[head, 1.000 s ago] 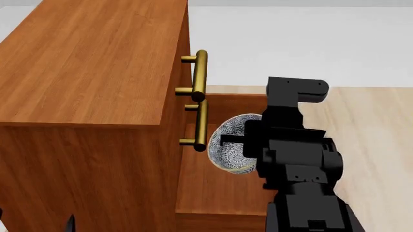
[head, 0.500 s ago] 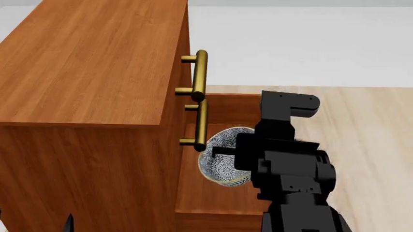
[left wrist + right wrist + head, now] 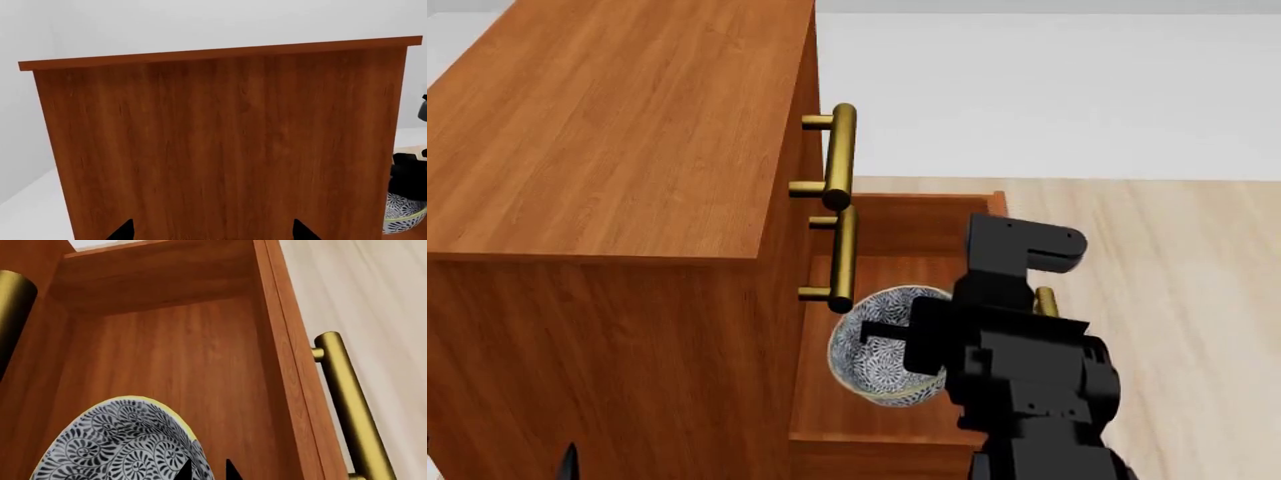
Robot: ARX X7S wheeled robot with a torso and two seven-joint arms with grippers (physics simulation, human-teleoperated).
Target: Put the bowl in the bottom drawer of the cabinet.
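The blue-and-white bowl [image 3: 874,372] hangs tilted over the inside of the open bottom drawer [image 3: 921,228], beside the reddish-brown cabinet [image 3: 614,130]. My right gripper [image 3: 888,335] is shut on the bowl's rim. In the right wrist view the two fingertips pinch the edge of the bowl [image 3: 113,445] at the right gripper [image 3: 207,471], above the floor of the drawer [image 3: 200,365]. My left gripper [image 3: 213,232] is open, with nothing in it, facing a side panel of the cabinet [image 3: 220,145]. The bowl [image 3: 403,216] peeks past that panel's edge.
Two brass handles [image 3: 842,150] of the upper drawers jut out right above the bowl. The bottom drawer's own brass handle [image 3: 347,400] runs along its front, with pale wood floor [image 3: 1188,270] beyond. The left fingertips [image 3: 567,462] show at the lower left edge of the head view.
My right gripper has carried the bowl down and toward the cabinet, lower over the drawer. The drawer's brass handle now shows behind the arm. The left arm has not moved.
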